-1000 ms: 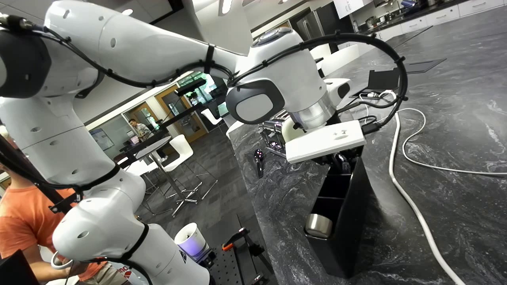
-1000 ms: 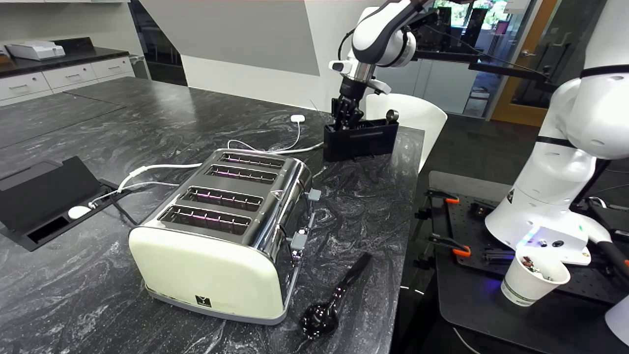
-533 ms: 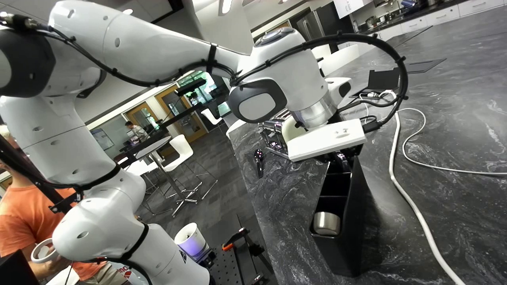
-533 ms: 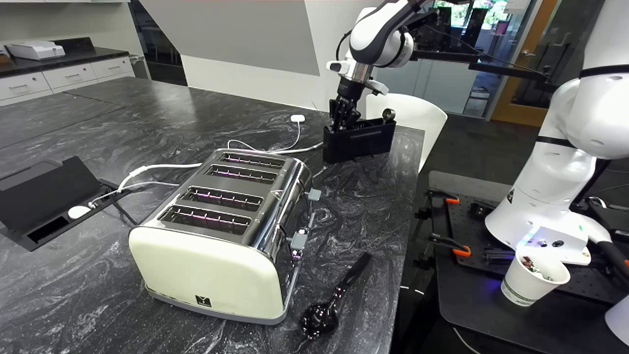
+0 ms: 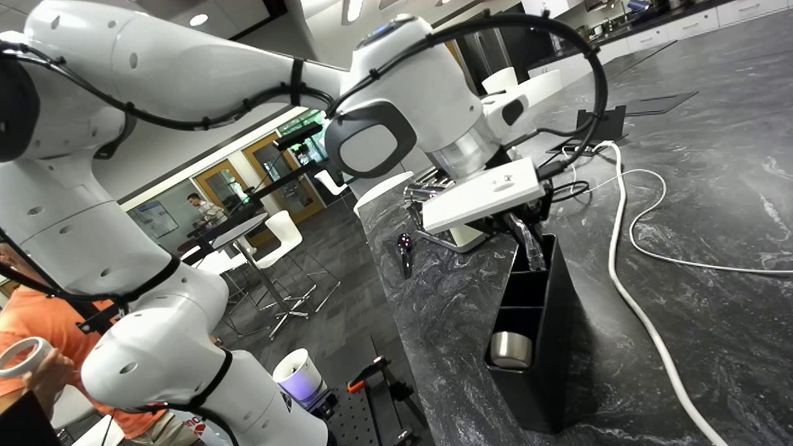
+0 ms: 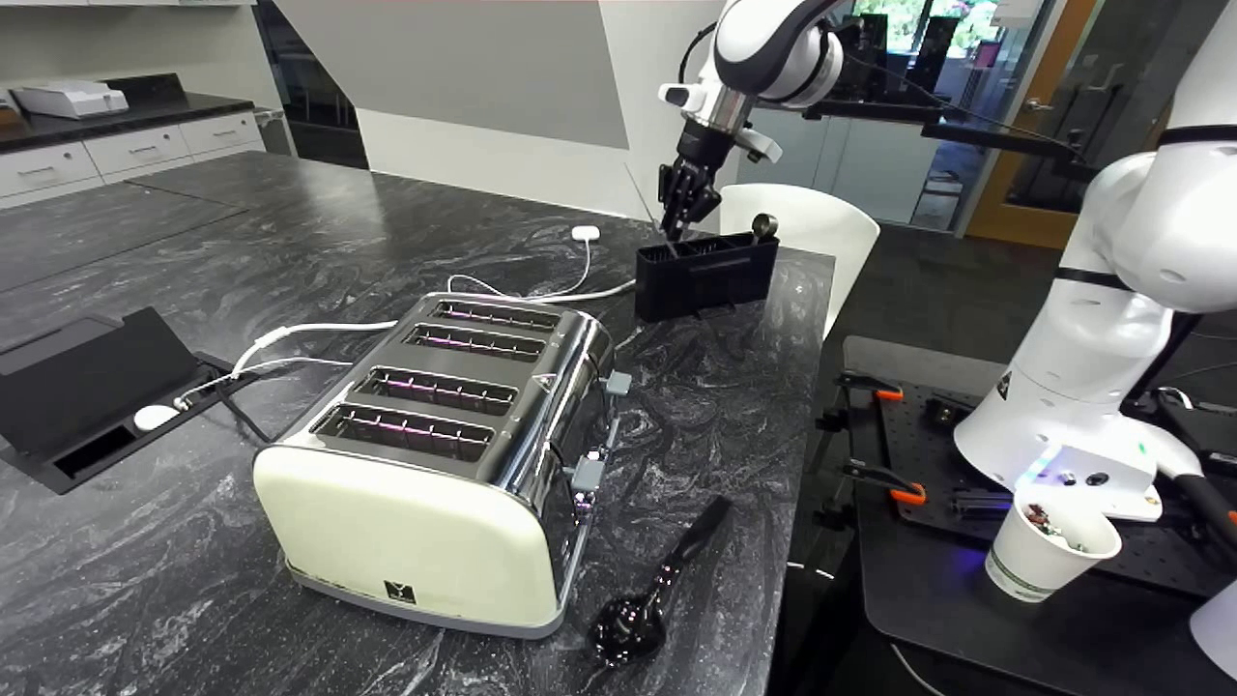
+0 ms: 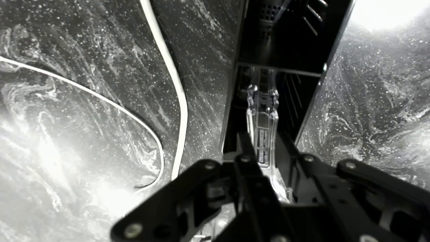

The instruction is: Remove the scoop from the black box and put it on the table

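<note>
The scoop (image 7: 263,141) is a clear, silvery utensil. In the wrist view its handle lies between the fingers of my gripper (image 7: 263,136), which seem to press it on both sides. Its lower end stands in the end compartment of the black box (image 7: 280,70). In an exterior view the scoop (image 5: 526,244) rises tilted from the box (image 5: 560,347) to the gripper. In an exterior view my gripper (image 6: 674,230) is just above the box (image 6: 710,285); a thin pale shaft (image 6: 641,196) there seems to be the scoop on edge. The dark veined table (image 5: 712,217) lies around the box.
A shiny metal cup (image 5: 511,350) stands in the box's opposite end compartment. A cream toaster (image 6: 406,541) and a black ladle (image 6: 647,609) are on the table. White cables (image 5: 644,316) run beside the box. The table edge (image 6: 797,464) faces the robot base.
The arm has risen, drawing the scoop partly up out of the box. Earlier the box shifted slightly, and the metal cup with it.
</note>
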Controlling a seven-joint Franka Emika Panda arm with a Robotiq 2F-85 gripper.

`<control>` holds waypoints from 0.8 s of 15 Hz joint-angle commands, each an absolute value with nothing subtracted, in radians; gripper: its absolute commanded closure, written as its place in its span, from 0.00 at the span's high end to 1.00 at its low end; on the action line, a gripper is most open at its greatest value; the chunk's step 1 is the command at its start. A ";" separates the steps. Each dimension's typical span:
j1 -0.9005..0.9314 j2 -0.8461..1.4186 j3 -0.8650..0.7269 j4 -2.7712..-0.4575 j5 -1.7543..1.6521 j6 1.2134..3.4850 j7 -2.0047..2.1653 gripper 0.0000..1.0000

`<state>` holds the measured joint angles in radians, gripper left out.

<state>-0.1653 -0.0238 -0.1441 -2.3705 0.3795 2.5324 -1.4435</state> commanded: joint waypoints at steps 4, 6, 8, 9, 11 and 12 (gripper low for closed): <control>-0.146 -0.339 -0.142 -2.502 0.166 2.494 -1.261 0.06; -0.143 -0.419 -0.128 -2.513 0.073 2.462 -1.174 0.06; -0.129 -0.486 -0.119 -2.510 0.007 2.402 -1.115 0.06; -0.118 -0.511 -0.110 -2.501 -0.015 2.350 -1.083 0.06; -0.071 -0.544 -0.110 -2.478 -0.009 2.221 -1.061 0.06; -0.058 -0.549 -0.096 -2.468 -0.014 2.158 -1.024 0.06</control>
<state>-0.1036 -0.5023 -0.1123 -2.4813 0.0101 2.3022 -1.1044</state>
